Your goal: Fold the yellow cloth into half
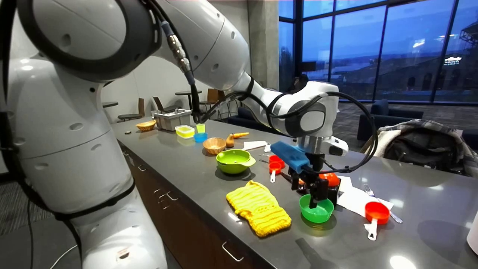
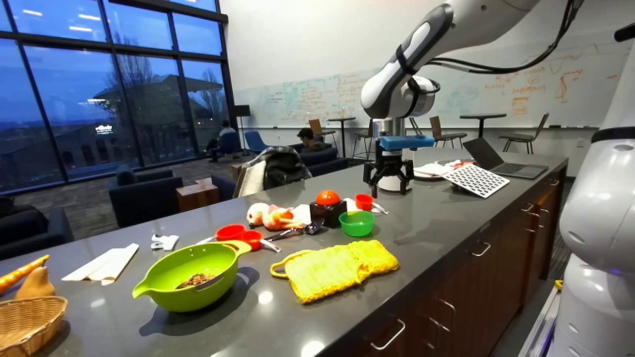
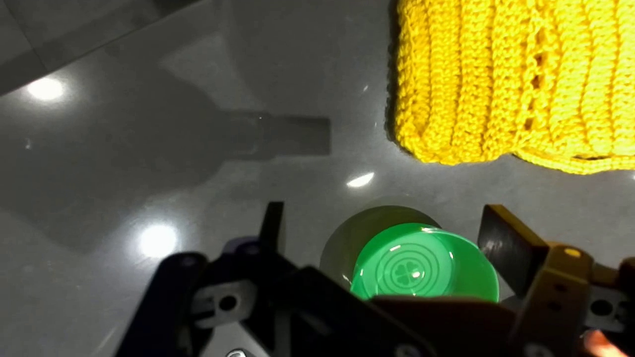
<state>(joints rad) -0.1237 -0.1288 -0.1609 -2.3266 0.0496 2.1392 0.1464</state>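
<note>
The yellow cloth (image 1: pixel 257 207) lies on the dark counter near its front edge, and it also shows in an exterior view (image 2: pixel 337 267) with a small loop at one end. A raised crosswise line runs over it; I cannot tell how the layers lie there. In the wrist view the cloth (image 3: pixel 496 79) is at the upper right, partly cut off. My gripper (image 3: pixel 387 223) is open and empty, with its fingers wide apart. It hangs above the counter by the green bowl, to the side of the cloth and not touching it. The gripper shows in both exterior views (image 1: pixel 304 195) (image 2: pixel 389 188).
The green bowl (image 3: pixel 412 267) shows between the fingers in the wrist view. A yellow-green bowl (image 2: pixel 193 277) stands beyond the cloth's loop end. Red measuring cups (image 1: pixel 377 213), a black box with a red ball (image 2: pixel 327 208), a fork (image 1: pixel 381 201) and napkins are around.
</note>
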